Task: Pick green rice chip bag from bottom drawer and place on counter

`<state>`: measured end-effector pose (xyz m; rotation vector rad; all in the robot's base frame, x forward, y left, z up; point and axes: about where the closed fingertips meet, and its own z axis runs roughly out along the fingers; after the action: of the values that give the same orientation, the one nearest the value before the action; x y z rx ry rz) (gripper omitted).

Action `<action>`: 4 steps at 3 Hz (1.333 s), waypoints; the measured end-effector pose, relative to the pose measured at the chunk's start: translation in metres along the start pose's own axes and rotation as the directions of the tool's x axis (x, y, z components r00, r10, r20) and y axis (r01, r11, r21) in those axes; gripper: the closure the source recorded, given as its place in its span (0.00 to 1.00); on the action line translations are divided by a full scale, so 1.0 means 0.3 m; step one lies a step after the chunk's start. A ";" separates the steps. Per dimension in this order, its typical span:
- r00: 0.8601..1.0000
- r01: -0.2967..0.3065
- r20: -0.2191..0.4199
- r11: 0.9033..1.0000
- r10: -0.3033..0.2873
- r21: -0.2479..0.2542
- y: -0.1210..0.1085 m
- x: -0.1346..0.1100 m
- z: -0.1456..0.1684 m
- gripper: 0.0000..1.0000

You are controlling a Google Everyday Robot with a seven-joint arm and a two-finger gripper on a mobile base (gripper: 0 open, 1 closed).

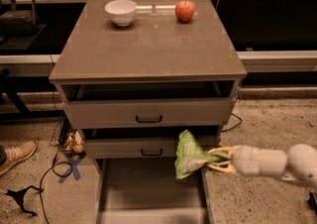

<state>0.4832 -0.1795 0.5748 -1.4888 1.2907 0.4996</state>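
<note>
we see the gripper point(212, 159) low at the right side of the cabinet, reaching in from the right at the end of a pale, rounded arm point(277, 163). its cream fingers point(221, 150) are pinched onto the right edge of the green rice chip bag point(187, 154), so the bag is gripped and held up in the air. the bag hangs in front of the face of the middle drawer point(129, 147) and above the right part of the bottom drawer point(143, 191). it is crinkled, bright green with paler patches, and stands roughly upright, its top corner near the dark gap above the middle drawer's front. we cannot tell whether its lower edge touches anything, but it sits clearly higher than the drawer floor. the bottom drawer is pulled out toward us, a flat grey-brown floor with low rails on both sides. the middle drawer and the top drawer point(109, 114) stand slightly open, each with a black handle at the centre of its front. the counter point(148, 49) is the flat grey-brown top of the cabinet; near its far edge sit a white bowl point(121, 11) on the left and a red apple point(184, 11) on the right, well apart from each other. on the speckled floor to the left we see a tan shoe point(17, 152), a black cord point(20, 197) and a scrap of blue tape point(73, 169).
</note>
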 end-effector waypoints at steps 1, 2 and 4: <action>0.994 0.077 0.069 0.990 -0.086 0.119 -0.154 -0.157 -0.189 1.00; 0.980 0.124 0.128 0.967 -0.155 0.221 -0.313 -0.330 -0.359 1.00; 0.961 0.093 0.213 0.930 -0.178 0.356 -0.476 -0.503 -0.503 1.00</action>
<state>0.5142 -0.2639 0.8153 -1.1746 1.0132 0.3319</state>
